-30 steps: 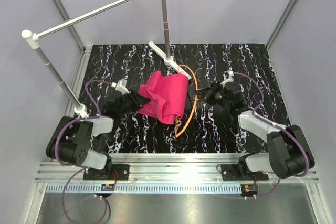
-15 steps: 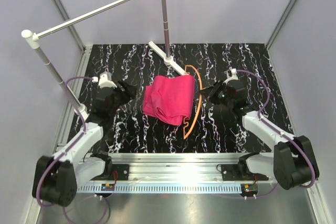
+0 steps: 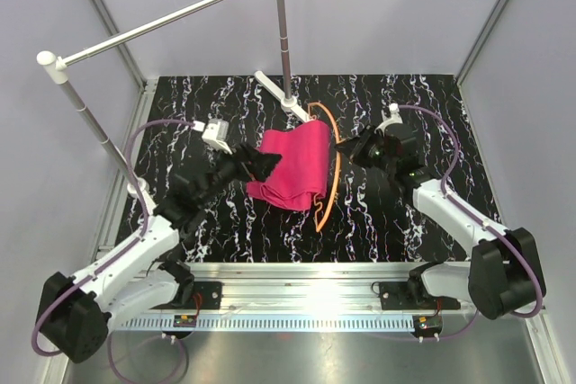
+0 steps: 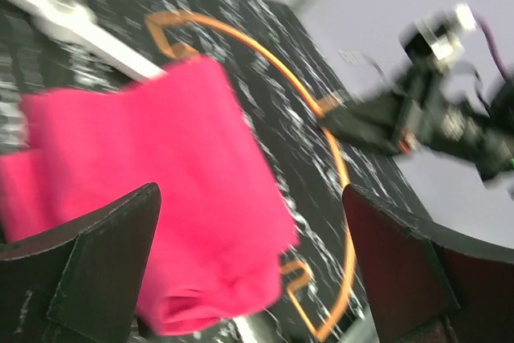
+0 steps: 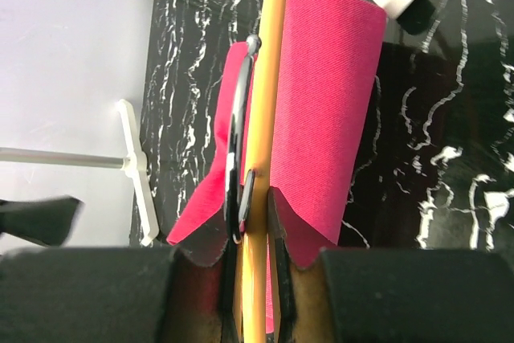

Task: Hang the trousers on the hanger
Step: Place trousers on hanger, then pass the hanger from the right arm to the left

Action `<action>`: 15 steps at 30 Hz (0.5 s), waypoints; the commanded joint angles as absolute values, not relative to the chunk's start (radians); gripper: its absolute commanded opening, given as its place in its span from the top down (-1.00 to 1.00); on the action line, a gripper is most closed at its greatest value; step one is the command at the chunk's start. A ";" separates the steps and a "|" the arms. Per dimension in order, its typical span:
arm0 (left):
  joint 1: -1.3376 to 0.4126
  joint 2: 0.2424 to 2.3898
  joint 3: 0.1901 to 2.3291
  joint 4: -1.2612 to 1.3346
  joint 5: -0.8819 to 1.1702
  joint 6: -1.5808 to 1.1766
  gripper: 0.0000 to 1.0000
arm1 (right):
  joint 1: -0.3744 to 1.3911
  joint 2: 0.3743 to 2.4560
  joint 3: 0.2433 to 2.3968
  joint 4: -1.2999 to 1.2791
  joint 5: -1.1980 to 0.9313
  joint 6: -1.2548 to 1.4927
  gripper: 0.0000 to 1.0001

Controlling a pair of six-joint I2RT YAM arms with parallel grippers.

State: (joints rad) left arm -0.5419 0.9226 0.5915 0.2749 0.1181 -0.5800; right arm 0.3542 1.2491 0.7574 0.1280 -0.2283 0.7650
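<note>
Trousers [image 3: 293,166] look soft, limp; pinch the folded edge. Left gripper [image 4: 249,222] gapes, right gripper [image 5: 249,226] clamps the hanger [image 5: 270,78].

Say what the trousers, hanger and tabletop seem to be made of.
The trousers look like soft, matte woven cloth, since they drape in rounded folds. The hanger is probably smooth orange plastic: thin, rigid, faintly glossy. Its hook is bright metal wire. The tabletop is black with white marble-like veins; stone or printed laminate cannot be told.
</note>
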 commanded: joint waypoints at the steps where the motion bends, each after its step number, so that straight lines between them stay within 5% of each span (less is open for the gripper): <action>1: -0.626 0.994 0.647 0.422 0.206 -0.571 -0.98 | 0.380 1.252 0.853 0.227 -0.236 0.761 1.00; 15: -0.770 1.259 0.756 0.566 0.230 -0.548 -0.98 | 0.469 1.233 0.902 0.199 -0.215 0.753 1.00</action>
